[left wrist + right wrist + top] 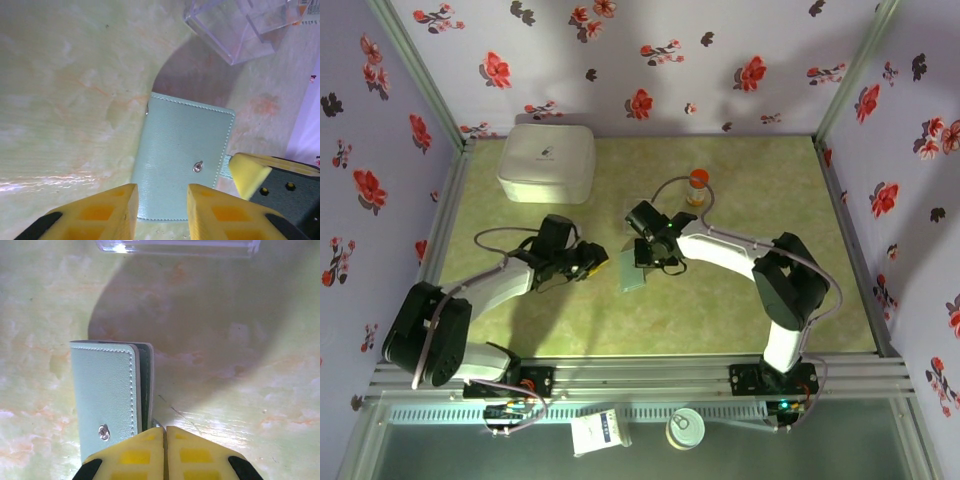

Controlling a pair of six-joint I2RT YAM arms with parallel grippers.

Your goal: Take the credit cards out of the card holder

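Card holder (105,395) closed, white box (546,160) logo illegible

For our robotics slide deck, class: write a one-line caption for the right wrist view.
Shut right gripper at the edge of a closed pale-green card holder on the table.

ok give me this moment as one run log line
card holder: closed, lying flat | left gripper: part open, short of holder | right gripper: shut, at holder's layered edge, hold unclear

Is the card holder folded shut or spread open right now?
Folded shut. The card holder lies flat, its two panels stacked one on the other, with the snap stud facing up.
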